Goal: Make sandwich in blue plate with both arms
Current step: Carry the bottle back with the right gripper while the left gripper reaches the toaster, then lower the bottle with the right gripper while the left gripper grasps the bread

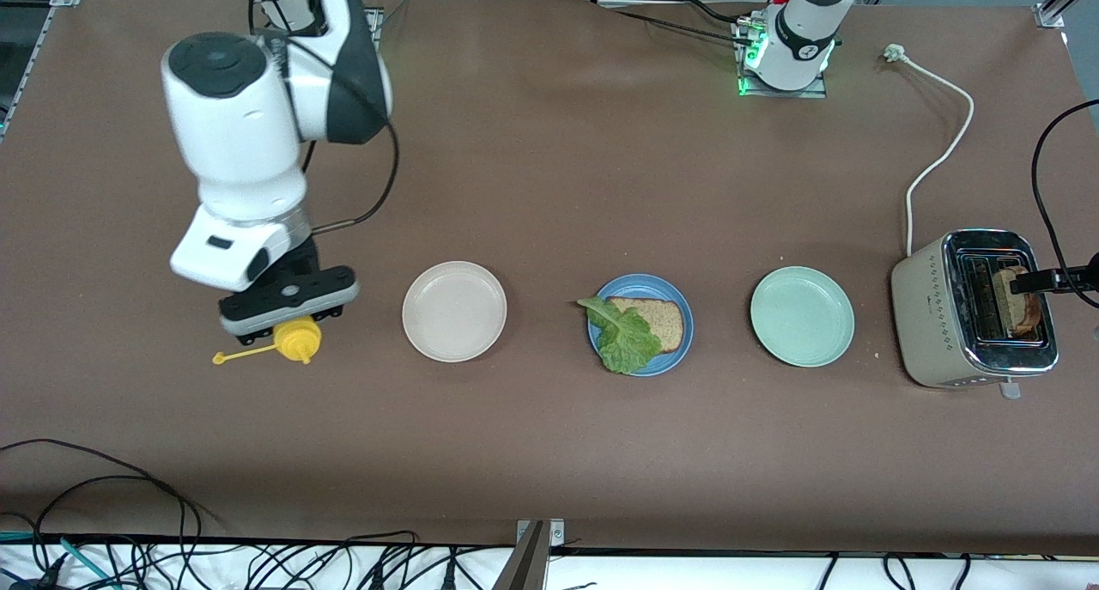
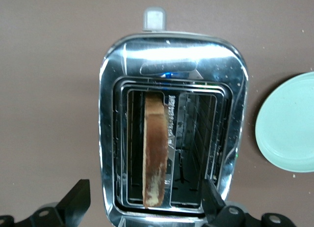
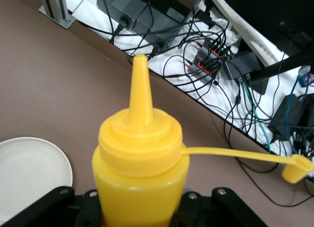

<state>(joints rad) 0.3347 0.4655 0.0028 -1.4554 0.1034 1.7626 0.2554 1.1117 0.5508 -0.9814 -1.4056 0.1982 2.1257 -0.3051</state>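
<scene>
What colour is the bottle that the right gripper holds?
Yellow: the squeeze bottle shows best in the right wrist view.

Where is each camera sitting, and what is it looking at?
Front view: high across the table, facing both arms; right gripper holds the yellow plastic squeeze bottle.
Left wrist view: over the shiny metal toaster, looking down; open left gripper fingers show.
Right wrist view: on the right wrist, looking along the bottle.
Shared: the round mint-green plate shows in front and left wrist views.
</scene>
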